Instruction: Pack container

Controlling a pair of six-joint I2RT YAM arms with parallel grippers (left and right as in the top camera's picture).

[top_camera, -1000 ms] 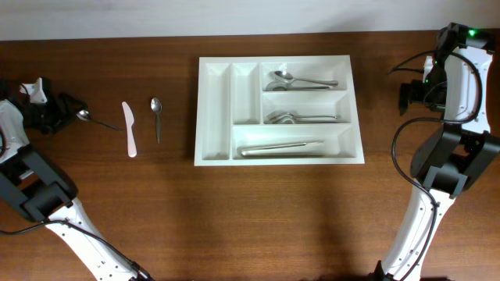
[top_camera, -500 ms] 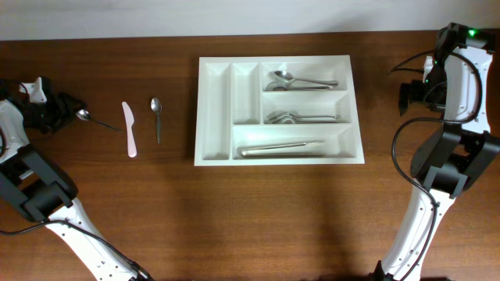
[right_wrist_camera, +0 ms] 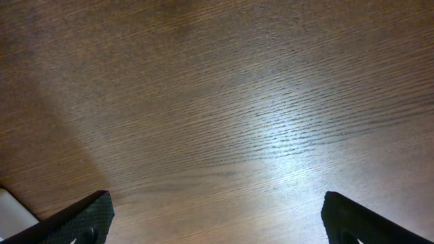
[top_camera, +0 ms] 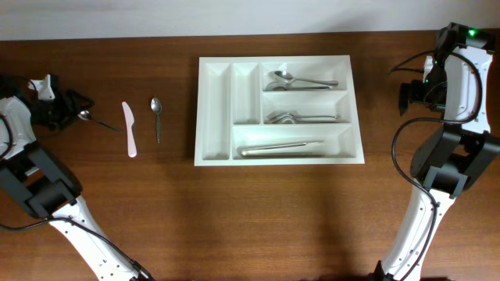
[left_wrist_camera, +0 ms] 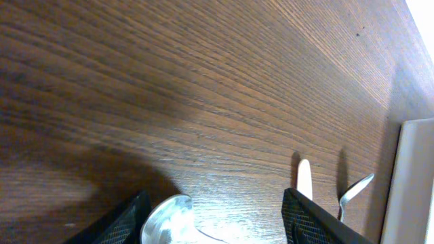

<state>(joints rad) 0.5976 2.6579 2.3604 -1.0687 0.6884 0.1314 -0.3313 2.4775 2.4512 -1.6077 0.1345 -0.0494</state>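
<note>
One white container (top_camera: 215,117) on the bench (top_camera: 273,211), five compartments in it, and three of those hold silver cutlery (top_camera: 301,80) in small heaps too bunched to count piece by piece. Out on the open wood that's two loose spoons, the far-left spoon (top_camera: 86,117) and the near spoon (top_camera: 156,109), plus a single white knife (top_camera: 129,129) lying between them.

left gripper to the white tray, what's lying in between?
Overhead view: a spoon with its bowl inside the open left gripper, then a white knife, then a second spoon, before the tray.
</note>
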